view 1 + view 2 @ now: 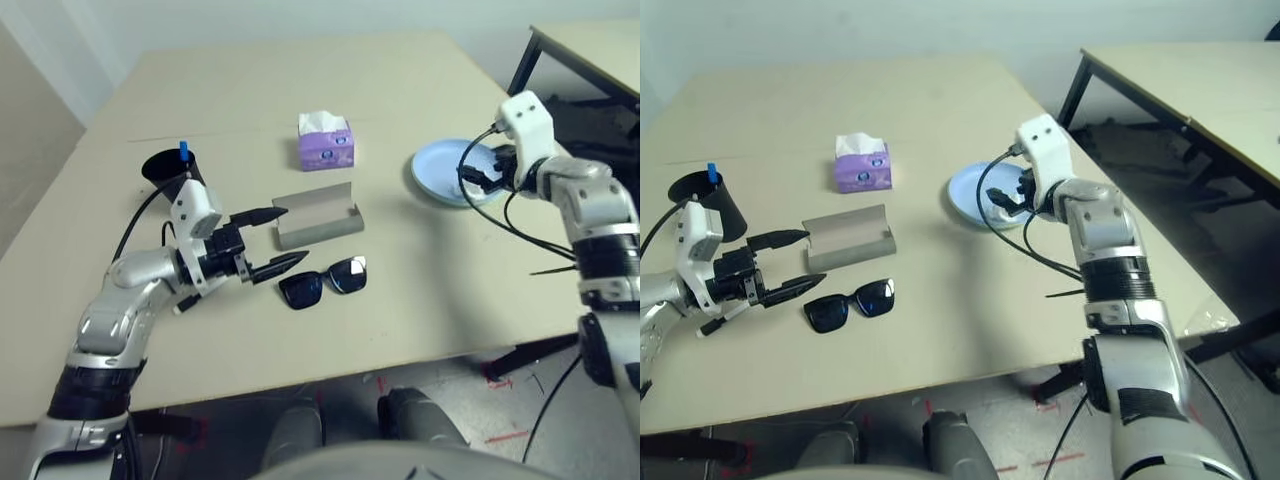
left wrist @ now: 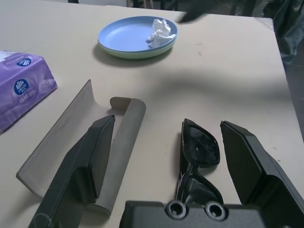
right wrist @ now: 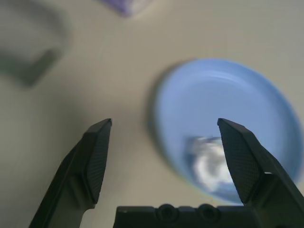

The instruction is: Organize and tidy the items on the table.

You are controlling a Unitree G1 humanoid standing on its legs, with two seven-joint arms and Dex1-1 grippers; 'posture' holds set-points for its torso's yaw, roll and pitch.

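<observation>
My left gripper [image 1: 283,238] stands open low over the table [image 1: 420,300], one finger by the open grey glasses case [image 1: 318,215], the other beside the black sunglasses [image 1: 323,283]. The sunglasses [image 2: 199,152] lie beyond and below its fingertips [image 2: 247,161], untouched. At the right, my right gripper [image 3: 164,156] hangs open over the light-blue plate [image 1: 440,175]. This plate [image 2: 133,35] rests on a light-green one, and the crumpled white tissue [image 2: 159,31] lies in it. A black cup [image 1: 168,168] holds a blue-capped marker [image 1: 184,150]. A thin white stick [image 1: 715,324], perhaps a marker, pokes out under my left wrist.
A purple tissue box [image 1: 326,142] stands behind the case near the table's seam. A second table with dark legs [image 1: 1180,90] is off to the right, past the table's edge. Bare tabletop stretches across the far side and between the sunglasses and the plate.
</observation>
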